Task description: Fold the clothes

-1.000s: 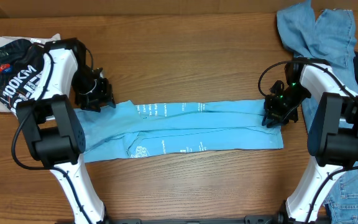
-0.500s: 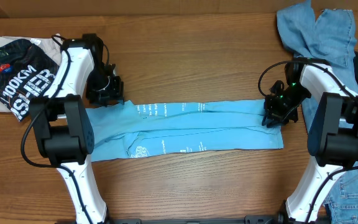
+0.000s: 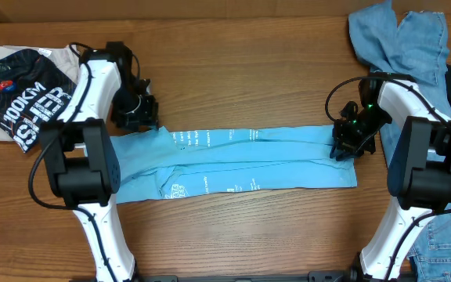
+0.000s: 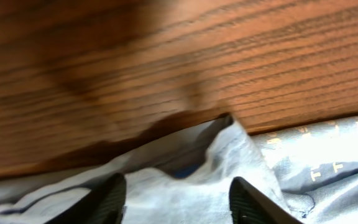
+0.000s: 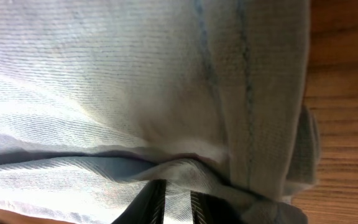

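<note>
The light sky-blue T-shirt (image 3: 241, 160) lies folded into a long strip across the middle of the table, small white print facing up. My left gripper (image 3: 137, 116) is at the strip's upper left corner. In the left wrist view it (image 4: 179, 208) is open, with the shirt's cloth (image 4: 229, 155) lying between its two fingers. My right gripper (image 3: 347, 145) is at the strip's upper right corner. In the right wrist view it (image 5: 180, 205) is slightly open at a fold of the shirt's cloth (image 5: 104, 93).
A black shirt with big white lettering (image 3: 22, 98) lies at the far left on a beige cloth. Denim jeans (image 3: 402, 39) lie at the back right, and more denim (image 3: 445, 243) shows at the front right edge. The table is brown wood (image 3: 233, 78).
My left gripper has moved right, from beside the black shirt to the T-shirt's upper left corner. The right gripper and the T-shirt have not moved.
</note>
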